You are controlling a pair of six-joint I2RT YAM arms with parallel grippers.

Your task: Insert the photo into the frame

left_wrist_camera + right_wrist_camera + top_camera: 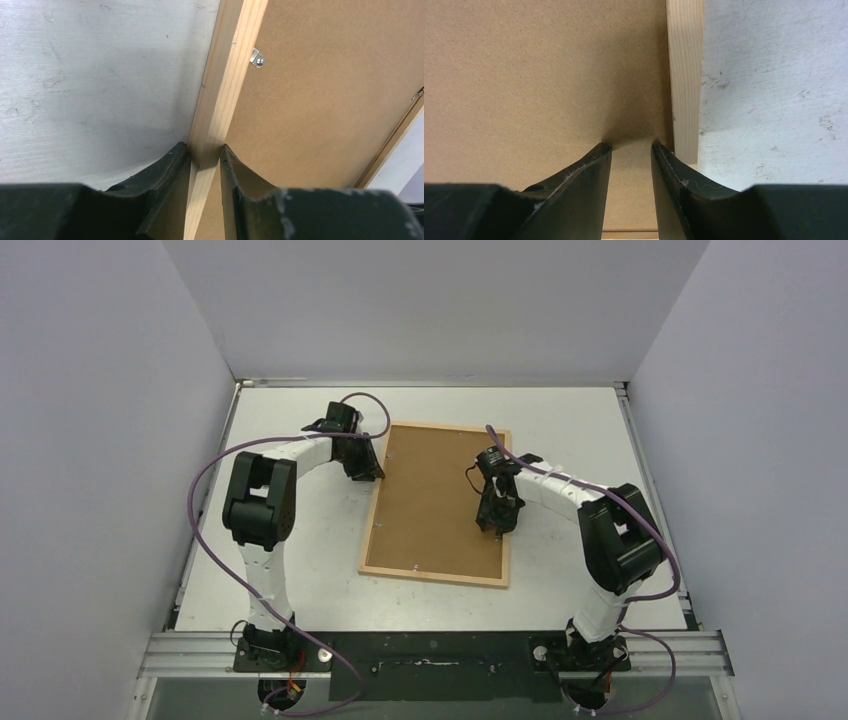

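Wood, thin and pale, forms the frame [435, 576], which we see lying flat near the middle of the table [300, 570], turned slightly so that its far end leans to the right. A brown backing board [435, 495] fills the opening, and a small metal clip [257, 58] sits on the board just beside the left rail. At the far part of that left rail we find the left end effector [366, 470] grasping the frame: in its wrist view one finger lies against the outer side of the rail and the other against the inner side, over the board. The right end effector [497, 524] stands on the backing board just inside the right rail, about halfway along it. Its jaws are released and parted with only bare board showing between them, and its tips meet the board's surface. Both arms arch in from their bases at the near edge of the table.
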